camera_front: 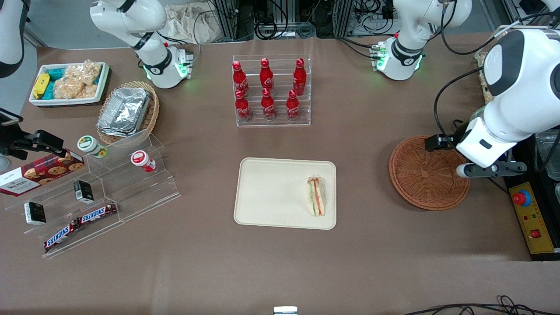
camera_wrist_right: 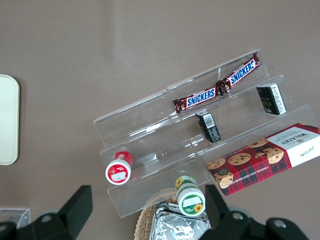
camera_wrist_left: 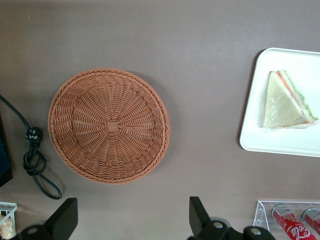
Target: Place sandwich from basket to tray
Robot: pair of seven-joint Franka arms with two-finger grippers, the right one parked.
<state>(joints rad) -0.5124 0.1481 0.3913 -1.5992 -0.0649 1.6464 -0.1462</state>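
Note:
The sandwich (camera_front: 316, 195) lies on the cream tray (camera_front: 271, 192), near the tray's end that faces the basket; it also shows in the left wrist view (camera_wrist_left: 287, 102) on the tray (camera_wrist_left: 300, 142). The round reddish-brown basket (camera_front: 426, 173) holds nothing and stands beside the tray, toward the working arm's end; the left wrist view shows its bare weave (camera_wrist_left: 109, 125). My left gripper (camera_front: 490, 168) hangs high over the basket's rim on the working arm's side. In its own wrist view the gripper (camera_wrist_left: 131, 220) is open wide and holds nothing.
A clear rack of red cola bottles (camera_front: 271, 89) stands farther from the front camera than the tray. A stepped clear shelf with snacks (camera_front: 100, 192), a paler basket of foil containers (camera_front: 127, 111) and a white snack bin (camera_front: 70, 83) lie toward the parked arm's end. A yellow control box (camera_front: 531, 216) stands by the basket.

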